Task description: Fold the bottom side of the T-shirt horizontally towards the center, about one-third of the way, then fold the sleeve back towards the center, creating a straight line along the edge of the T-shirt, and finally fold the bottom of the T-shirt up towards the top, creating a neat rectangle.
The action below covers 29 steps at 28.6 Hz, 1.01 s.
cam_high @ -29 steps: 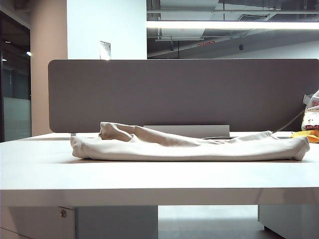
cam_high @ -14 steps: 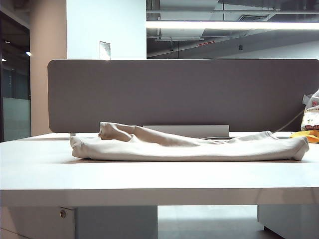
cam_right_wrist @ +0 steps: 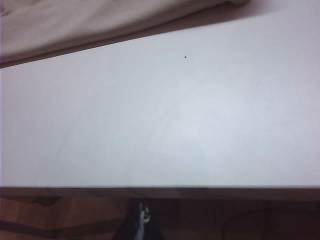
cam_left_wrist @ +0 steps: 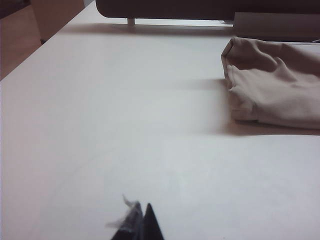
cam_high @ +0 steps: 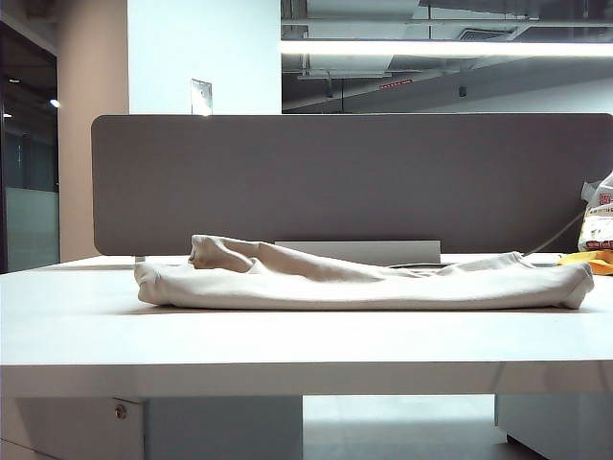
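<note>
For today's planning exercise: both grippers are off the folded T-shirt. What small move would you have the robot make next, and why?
Probably none beyond keeping the arms parked. The T-shirt lies as a long folded bundle on the table; the left gripper and the right gripper are shut, empty and clear of the cloth. Whether the rectangle is neat cannot be judged from these low views.

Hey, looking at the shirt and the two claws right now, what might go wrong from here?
1. The T-shirt lies in a long lumpy bundle with a raised hump at its left end, so it may spring open or need refolding.
2. Both the left claw and the right claw are shut and clear of the cloth; a regrasp could pinch several layers at once.
3. A wisp of fibre on the left claw might snag the fabric.
</note>
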Motion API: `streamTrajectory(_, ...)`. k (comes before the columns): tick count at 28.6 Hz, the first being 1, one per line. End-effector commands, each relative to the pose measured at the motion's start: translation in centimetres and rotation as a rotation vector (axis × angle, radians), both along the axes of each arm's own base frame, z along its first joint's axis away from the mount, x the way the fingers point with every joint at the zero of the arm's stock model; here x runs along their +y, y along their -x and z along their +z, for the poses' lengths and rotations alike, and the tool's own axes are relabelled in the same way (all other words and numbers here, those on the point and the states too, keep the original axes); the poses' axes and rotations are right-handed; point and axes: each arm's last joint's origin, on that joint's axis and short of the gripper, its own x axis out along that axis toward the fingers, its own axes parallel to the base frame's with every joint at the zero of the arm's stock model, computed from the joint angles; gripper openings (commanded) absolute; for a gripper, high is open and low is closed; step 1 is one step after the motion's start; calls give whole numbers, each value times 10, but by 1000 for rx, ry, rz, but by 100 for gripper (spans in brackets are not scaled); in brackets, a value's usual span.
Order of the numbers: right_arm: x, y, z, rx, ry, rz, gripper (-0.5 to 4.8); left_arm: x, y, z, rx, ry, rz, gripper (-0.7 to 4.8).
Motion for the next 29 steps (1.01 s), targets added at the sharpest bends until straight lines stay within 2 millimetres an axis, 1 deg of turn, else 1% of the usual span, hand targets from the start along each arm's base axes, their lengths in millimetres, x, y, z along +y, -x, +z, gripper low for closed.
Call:
streamTrajectory(1, 0, 0, 0, -10, -4, -1, -5, 0, 0, -3, 19, -6, -3, -5)
streamTrajectory(17, 0, 1, 2, -26, -1, -4, -6, 0, 0, -3, 19, -6, -3, -5)
streamTrajectory(18, 0, 2, 4, -41, 4, -1, -5, 0, 0, -3, 19, -6, -3, -5)
streamTrajectory(21, -2, 4, 13, -145, 90, -32, -5, 0, 0, -3, 19, -6, -3, -5)
streamTrajectory(27, -10, 15, 35, -366, 265, -249, -5, 0, 0, -3, 19, -7, -3, -5)
streamTrajectory(29, -12, 19, 39, -406, 307, -308, -5, 0, 0, -3, 19, -7, -3, -5)
